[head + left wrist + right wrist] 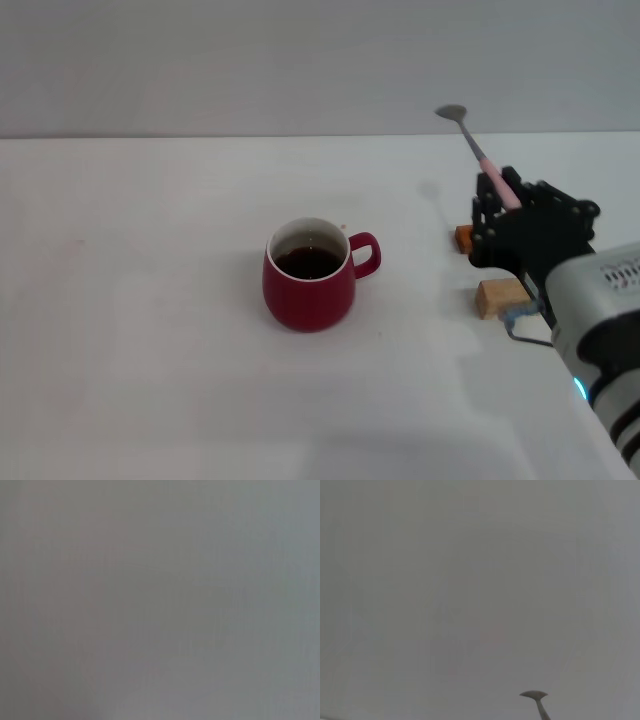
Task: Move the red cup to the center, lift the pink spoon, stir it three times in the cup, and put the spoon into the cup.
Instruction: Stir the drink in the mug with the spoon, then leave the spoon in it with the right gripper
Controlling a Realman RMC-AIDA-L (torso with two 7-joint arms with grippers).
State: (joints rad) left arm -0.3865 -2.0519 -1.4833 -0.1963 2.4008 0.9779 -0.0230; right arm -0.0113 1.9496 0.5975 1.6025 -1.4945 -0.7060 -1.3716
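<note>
The red cup (pixel 310 277) stands on the white table (pixel 150 300) near the middle, with dark liquid inside and its handle toward the right. To its right, raised above the table, my right gripper (pixel 503 199) is shut on the pink spoon (pixel 480 150). The spoon points up and away, its grey bowl at the far end. The spoon's bowl (pixel 535 696) also shows in the right wrist view against a plain grey background. My left gripper is not in view; the left wrist view is only plain grey.
An orange-brown block (pixel 464 238) and a light wooden block (pixel 500 297) lie on the table under and beside the right gripper. A grey wall rises behind the table's far edge.
</note>
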